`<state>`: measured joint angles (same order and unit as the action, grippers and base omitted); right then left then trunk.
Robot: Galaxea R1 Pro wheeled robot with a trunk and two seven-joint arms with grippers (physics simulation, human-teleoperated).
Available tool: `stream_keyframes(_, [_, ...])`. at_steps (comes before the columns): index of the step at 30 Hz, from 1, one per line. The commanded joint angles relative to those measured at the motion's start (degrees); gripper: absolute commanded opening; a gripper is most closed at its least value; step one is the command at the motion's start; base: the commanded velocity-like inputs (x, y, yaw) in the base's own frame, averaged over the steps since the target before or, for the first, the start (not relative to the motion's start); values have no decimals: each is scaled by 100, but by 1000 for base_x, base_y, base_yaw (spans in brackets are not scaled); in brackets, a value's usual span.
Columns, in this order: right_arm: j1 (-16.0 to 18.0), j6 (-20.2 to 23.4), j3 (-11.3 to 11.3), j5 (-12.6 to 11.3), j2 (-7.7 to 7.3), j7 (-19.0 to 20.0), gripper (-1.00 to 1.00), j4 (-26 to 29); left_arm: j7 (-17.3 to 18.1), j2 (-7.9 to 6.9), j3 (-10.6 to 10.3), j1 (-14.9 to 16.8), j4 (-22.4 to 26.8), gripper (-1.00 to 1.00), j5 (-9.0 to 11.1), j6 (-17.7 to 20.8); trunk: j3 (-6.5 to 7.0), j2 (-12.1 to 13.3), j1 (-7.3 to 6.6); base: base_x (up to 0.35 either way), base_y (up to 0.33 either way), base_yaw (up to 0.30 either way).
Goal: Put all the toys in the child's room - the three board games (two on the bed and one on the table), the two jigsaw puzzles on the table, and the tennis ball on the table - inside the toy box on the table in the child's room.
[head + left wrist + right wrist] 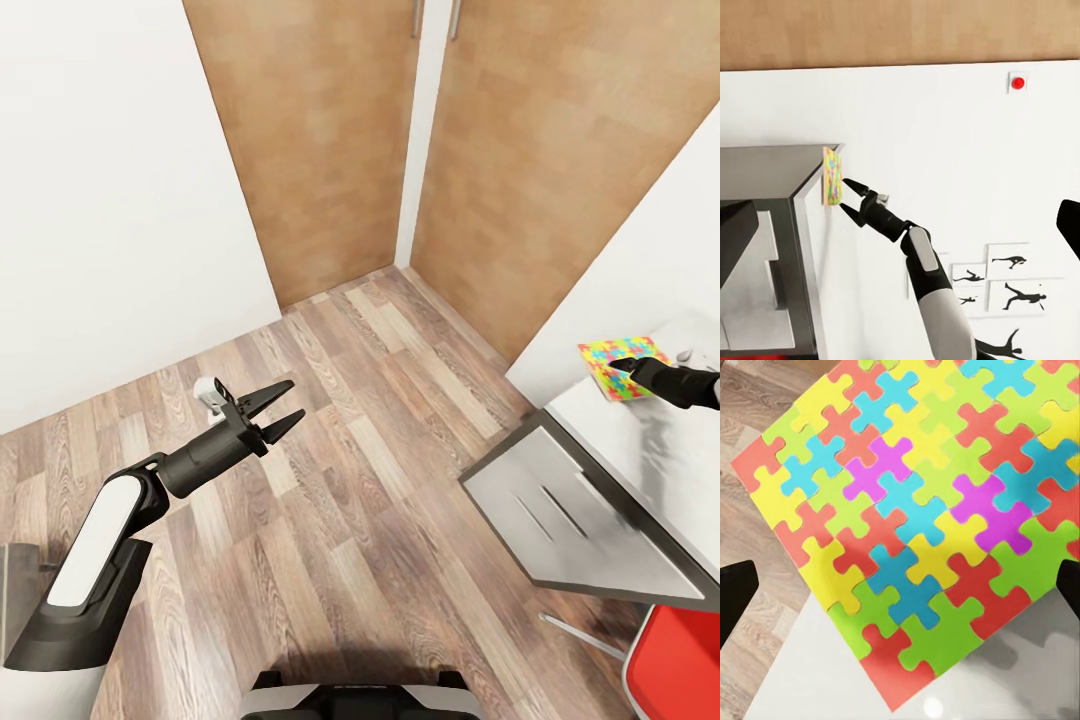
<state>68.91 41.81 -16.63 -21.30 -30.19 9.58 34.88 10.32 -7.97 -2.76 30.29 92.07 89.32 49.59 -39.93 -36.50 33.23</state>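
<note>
Unlettered jigsaw puzzle [919, 517] beneath spread right fingers [735, 592]

- We see the left gripper [278, 408] held out over the wood-plank floor [340, 500], its fingers spread apart and empty.
- At the right, our right gripper [628, 366] reaches over the jigsaw puzzle [620, 362] lying at the far end of the table [600, 520]; whether it touches the puzzle we cannot tell.
- Two wooden doors [330, 140] stand at the far side.
- A red chair [680, 665] sits near the table's near end.
</note>
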Motion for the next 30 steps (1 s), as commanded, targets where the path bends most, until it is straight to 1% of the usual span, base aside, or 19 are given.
stream_keyframes(1, [4, 30, -24, 29, 2, 34, 100, 2, 31, -4, -4, 3, -2, 100, -21, 7, -5, -5, 2, 0, 0, 24])
stream_keyframes(26, [18, 31, -25, 29, -44, 35, 100, 42, 31, -2, -5, 6, -5, 100, -28, 7, -5, -5, 2, 0, 0, 5])
stream_keyframes(30, [14, 33, -24, 29, -46, 35, 100, 72, 31, -2, -5, 6, -5, 100, -28, 7, -5, -5, 2, 0, 0, 80])
